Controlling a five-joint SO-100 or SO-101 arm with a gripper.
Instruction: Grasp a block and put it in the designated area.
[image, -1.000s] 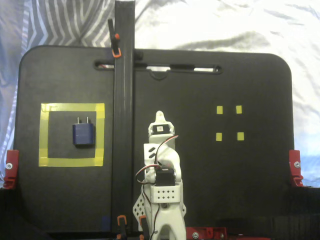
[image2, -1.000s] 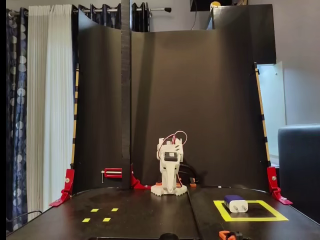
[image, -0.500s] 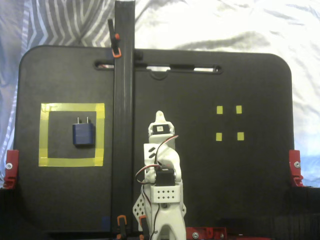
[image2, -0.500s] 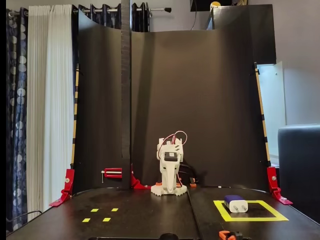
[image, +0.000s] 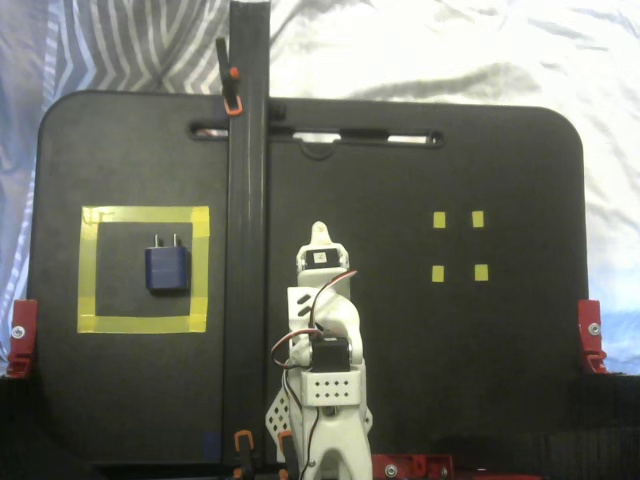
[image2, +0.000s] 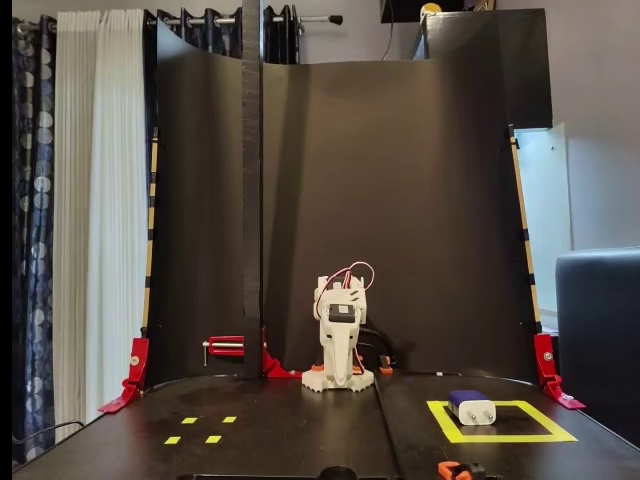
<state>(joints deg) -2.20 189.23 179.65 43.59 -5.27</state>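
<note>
The dark-blue block (image: 167, 270) lies flat inside the designated area, a large yellow tape square (image: 145, 214) at the left of the black board, prongs pointing to the far edge. In the other fixed view the block (image2: 470, 407) lies in the same square (image2: 500, 437) at the right front. My gripper (image: 318, 235) is reaching forward from the white arm's base (image2: 338, 345) at the board's middle, well apart from the block. Its jaws look shut and empty.
Four tiny yellow tape squares (image: 439, 220) mark the board's other side (image2: 189, 421). A flat black strip lies between the arm and the yellow square. Red clamps (image: 22, 335) hold the board's edges. A black backdrop (image2: 400, 200) rises behind the arm.
</note>
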